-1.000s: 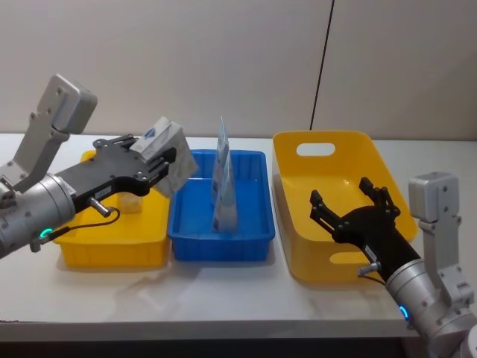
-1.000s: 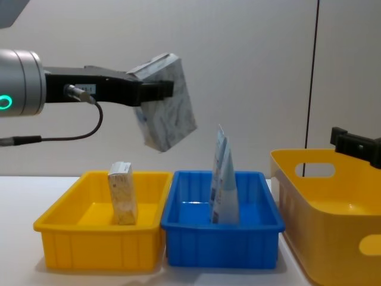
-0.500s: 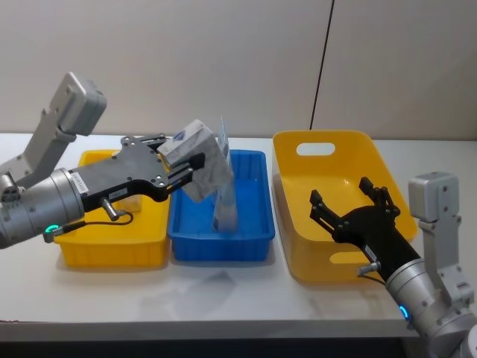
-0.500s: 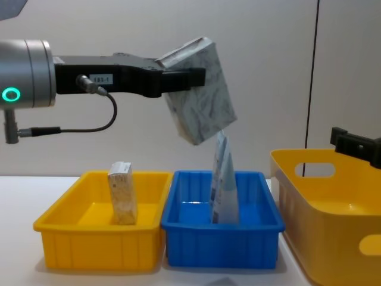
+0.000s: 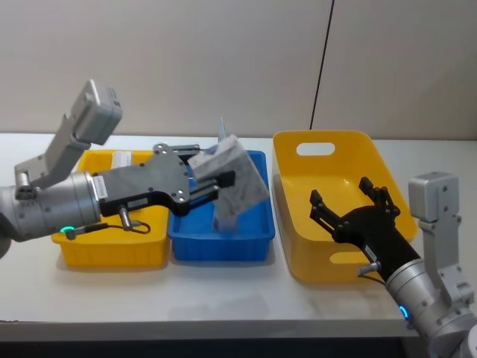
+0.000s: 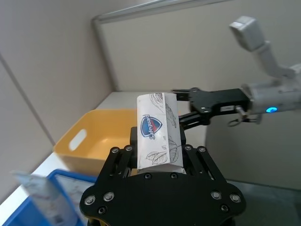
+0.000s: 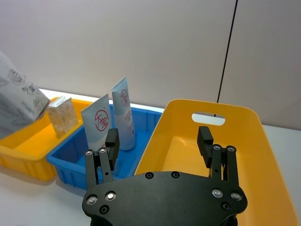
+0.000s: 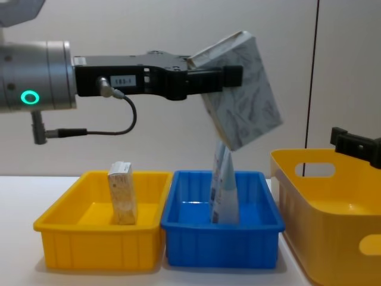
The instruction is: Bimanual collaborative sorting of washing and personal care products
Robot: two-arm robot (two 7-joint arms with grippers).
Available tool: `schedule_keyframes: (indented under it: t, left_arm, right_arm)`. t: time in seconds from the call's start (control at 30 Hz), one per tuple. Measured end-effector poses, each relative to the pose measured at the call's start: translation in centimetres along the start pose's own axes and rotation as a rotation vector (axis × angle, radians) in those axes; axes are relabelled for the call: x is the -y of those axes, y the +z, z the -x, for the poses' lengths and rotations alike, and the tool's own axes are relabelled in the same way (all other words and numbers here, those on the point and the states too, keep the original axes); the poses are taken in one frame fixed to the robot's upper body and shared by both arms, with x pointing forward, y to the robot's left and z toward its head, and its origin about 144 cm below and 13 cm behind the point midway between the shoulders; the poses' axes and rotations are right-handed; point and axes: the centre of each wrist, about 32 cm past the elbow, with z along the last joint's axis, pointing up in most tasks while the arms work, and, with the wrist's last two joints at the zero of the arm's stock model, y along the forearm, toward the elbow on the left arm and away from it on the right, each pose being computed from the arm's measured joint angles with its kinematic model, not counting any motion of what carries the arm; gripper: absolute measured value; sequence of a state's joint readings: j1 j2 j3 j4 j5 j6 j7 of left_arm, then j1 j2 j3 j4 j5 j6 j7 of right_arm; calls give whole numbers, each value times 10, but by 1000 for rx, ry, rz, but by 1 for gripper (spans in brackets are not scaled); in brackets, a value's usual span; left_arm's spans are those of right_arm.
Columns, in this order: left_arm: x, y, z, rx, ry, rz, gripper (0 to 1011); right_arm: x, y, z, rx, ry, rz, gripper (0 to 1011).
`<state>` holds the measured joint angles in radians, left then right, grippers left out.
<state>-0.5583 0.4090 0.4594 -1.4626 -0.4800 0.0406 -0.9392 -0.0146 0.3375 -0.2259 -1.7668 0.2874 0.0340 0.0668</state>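
My left gripper (image 5: pixel 222 179) is shut on a pale grey-white box with leaf print, held tilted in the air above the blue tray (image 5: pixel 220 248). From the chest, the box hangs high over the tray's right part, near the large yellow basket (image 8: pixel 333 232). Two light-blue and white tubes (image 7: pixel 101 125) stand upright in the blue tray. A small beige carton (image 8: pixel 122 193) stands in the yellow tray (image 8: pixel 95 250). My right gripper (image 5: pixel 346 200) hovers open over the large yellow basket (image 5: pixel 279 149), holding nothing.
The three containers stand in a row on the white table: yellow tray on the left, blue tray in the middle, yellow basket on the right. A bare strip of table (image 5: pixel 223 298) runs along the front edge. A plain wall is behind.
My left arm has carried the box rightward, from above the yellow tray to above the blue tray, nearer the basket. The right gripper has not moved.
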Motion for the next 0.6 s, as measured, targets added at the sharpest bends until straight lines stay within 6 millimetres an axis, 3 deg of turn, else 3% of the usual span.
schedule_keyframes:
  t: [0.6]
  left_arm:
    - [28,-14,-9,16,-242,35,378]
  right_arm:
    - [0,0,0,0,0,0,1000]
